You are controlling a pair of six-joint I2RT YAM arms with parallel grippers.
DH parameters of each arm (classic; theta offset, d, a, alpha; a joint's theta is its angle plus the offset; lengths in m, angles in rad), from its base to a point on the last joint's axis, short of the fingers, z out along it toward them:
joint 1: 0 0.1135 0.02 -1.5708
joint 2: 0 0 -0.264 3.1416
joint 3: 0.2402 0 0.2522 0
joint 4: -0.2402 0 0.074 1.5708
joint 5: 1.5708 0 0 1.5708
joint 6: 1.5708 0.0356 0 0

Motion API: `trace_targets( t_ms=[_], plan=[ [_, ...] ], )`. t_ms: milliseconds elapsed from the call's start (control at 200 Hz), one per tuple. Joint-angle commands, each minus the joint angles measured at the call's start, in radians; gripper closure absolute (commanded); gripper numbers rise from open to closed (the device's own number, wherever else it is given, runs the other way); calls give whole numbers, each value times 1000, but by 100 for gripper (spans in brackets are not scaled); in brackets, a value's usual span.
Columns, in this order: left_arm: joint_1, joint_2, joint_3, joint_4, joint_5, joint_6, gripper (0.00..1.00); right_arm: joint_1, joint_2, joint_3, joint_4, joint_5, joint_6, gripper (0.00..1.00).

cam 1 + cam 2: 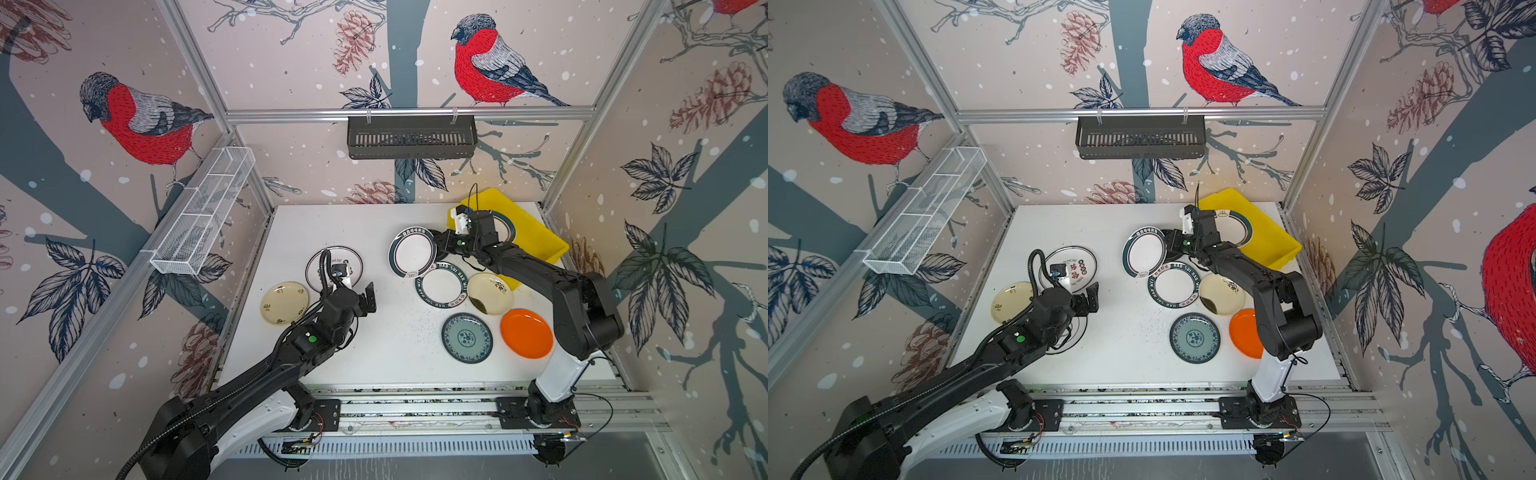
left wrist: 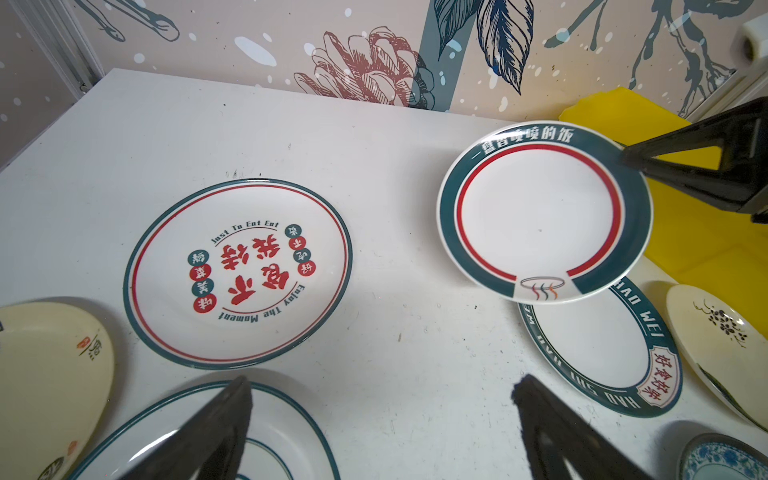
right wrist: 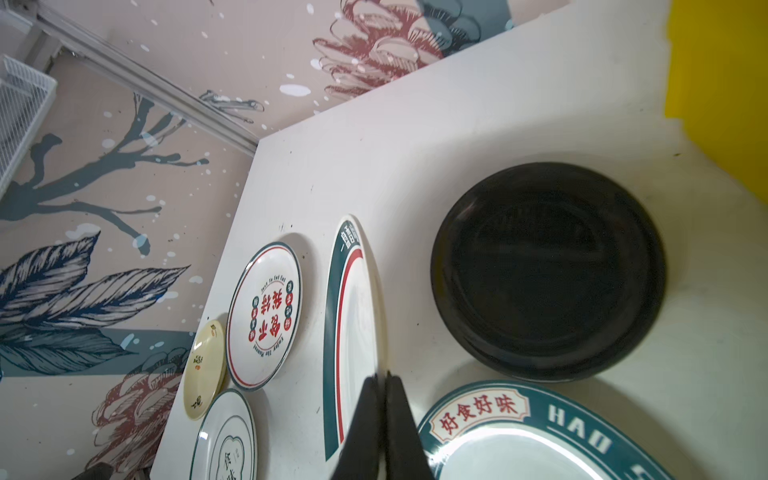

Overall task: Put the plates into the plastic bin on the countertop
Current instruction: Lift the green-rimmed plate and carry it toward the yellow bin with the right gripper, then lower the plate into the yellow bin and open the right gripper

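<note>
Remote desk view: I am watching the right fingers [image 3: 376, 401] pinching shut on the rim of a green-rimmed plate [image 1: 413, 252]. The plate is tilting above the counter [image 1: 390, 340], its low edge overlapping a lettered plate [image 1: 441, 286]. The left fingers [image 2: 224, 415] are hanging wide apart over a thin-rimmed plate [image 2: 282, 432], holding nothing. The yellow bin [image 1: 538, 239] is sitting at the counter's far right corner with one plate [image 1: 508, 227] lying inside. A black plate [image 3: 548, 270] is lying just beside the bin. A teal plate [image 1: 466, 337] and an orange plate [image 1: 525, 332] are lying side by side nearer my arms.
</note>
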Motion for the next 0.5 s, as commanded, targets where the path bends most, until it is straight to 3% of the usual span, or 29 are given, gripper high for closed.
trace_targets(
  t_ms=[0,495],
  plan=[
    [3,-2,-7,42,-7,-22,2,-43,-48,-17,68,-25,30,100],
    [3,26,16,63,4,-6,2,-322,-218,-147,164,-27,117,100]
  ],
)
